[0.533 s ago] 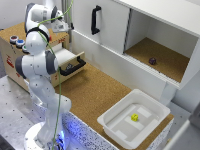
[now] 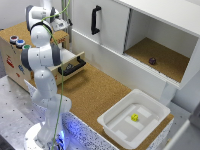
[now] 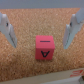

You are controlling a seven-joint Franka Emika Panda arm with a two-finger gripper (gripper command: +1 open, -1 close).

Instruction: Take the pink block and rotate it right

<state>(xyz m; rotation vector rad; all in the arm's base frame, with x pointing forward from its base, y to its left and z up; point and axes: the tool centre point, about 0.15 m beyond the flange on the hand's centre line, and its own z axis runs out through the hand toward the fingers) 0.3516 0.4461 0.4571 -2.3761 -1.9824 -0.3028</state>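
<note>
I am seeing the pink block (image 3: 43, 48) lying on the cork top of the drawer cabinet in the wrist view, a black letter A showing on its face. It is sitting below the fingers (image 3: 6, 29) of my tool (image 3: 41, 31), touching neither. The tool is standing wide apart above the block. In the exterior view I am not making the block out.

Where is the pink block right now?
In the wrist view the pink block lies on the cork surface, below the open claw's fingers, untouched. The exterior view doesn't show it.
</note>
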